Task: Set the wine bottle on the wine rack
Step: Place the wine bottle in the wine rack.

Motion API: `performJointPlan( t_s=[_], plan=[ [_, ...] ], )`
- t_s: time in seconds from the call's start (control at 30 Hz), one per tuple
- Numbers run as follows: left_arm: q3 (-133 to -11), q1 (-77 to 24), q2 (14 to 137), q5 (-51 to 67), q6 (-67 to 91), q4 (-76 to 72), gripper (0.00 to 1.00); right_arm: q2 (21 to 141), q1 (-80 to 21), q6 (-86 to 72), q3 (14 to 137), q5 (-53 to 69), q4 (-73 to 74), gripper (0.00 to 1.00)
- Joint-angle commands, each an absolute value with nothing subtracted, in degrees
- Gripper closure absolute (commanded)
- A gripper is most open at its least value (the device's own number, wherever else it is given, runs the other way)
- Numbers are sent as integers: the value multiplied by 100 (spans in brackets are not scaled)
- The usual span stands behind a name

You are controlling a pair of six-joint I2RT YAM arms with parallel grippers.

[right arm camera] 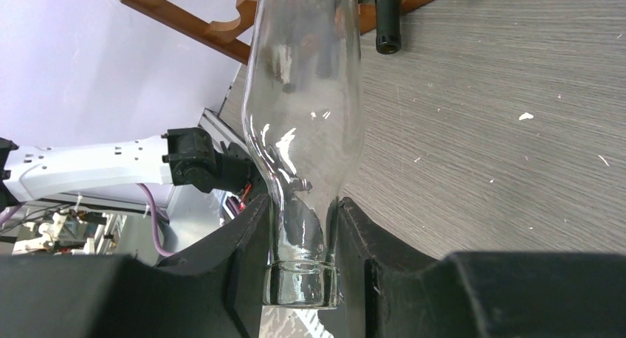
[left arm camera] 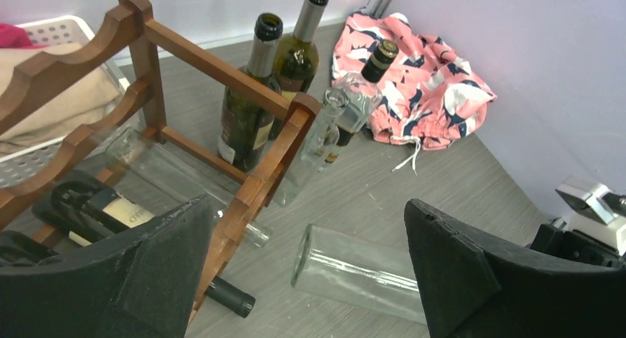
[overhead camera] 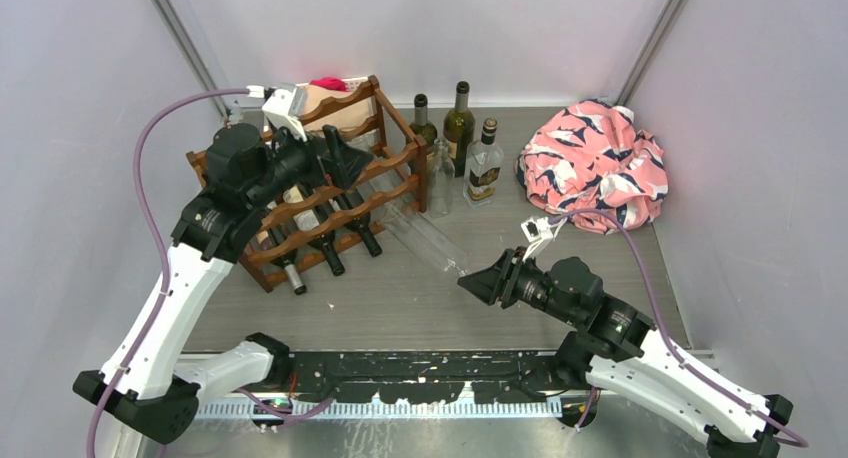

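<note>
My right gripper [overhead camera: 474,281] is shut on the neck of a clear glass wine bottle [overhead camera: 425,240], just above its lip. The bottle's base points toward the right end of the dark reddish-brown wine rack [overhead camera: 398,119]. In the right wrist view the fingers [right arm camera: 243,235] pinch the neck of the bottle [right arm camera: 303,94], and the rack [right arm camera: 192,21] lies beyond. My left gripper [overhead camera: 345,163] hovers wide open over the rack's right end. In its view the bottle's base [left arm camera: 362,271] lies below its jaws, close to the rack's [left arm camera: 258,183] front rail.
Several dark bottles [overhead camera: 325,238] lie in the rack with necks sticking out front. Three bottles [overhead camera: 459,118] and a clear one [overhead camera: 440,178] stand at the back. A pink patterned cloth [overhead camera: 595,163] is bunched at back right. A white basket [left arm camera: 63,32] sits behind the rack.
</note>
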State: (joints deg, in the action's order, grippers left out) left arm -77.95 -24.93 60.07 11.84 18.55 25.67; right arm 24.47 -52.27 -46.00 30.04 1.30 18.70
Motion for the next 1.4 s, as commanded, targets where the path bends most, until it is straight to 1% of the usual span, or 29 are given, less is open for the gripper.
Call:
performJointPlan(
  t_s=[0.0, 0.23, 0.47, 0.97, 1.37],
  plan=[
    [-7454, -2443, 5685, 1366, 1655, 1855, 0, 2494, -5208, -4662, 3068, 18, 603, 99],
    [-6875, -2252, 5487, 1520, 1745, 1377, 0, 2834, -5169, -4691, 2975, 136, 50, 99],
    [-6790, -2136, 5350, 1523, 1738, 1296, 0, 3035, -5111, -4711, 2871, 162, -479, 99],
    [-6656, -2109, 5266, 1397, 1587, 1301, 0, 3343, -4725, -4819, 2858, 18, -757, 99],
    [-6636, -2102, 5203, 1326, 1514, 1314, 0, 3674, -4417, -4934, 2745, 233, -1202, 99]
  ],
)
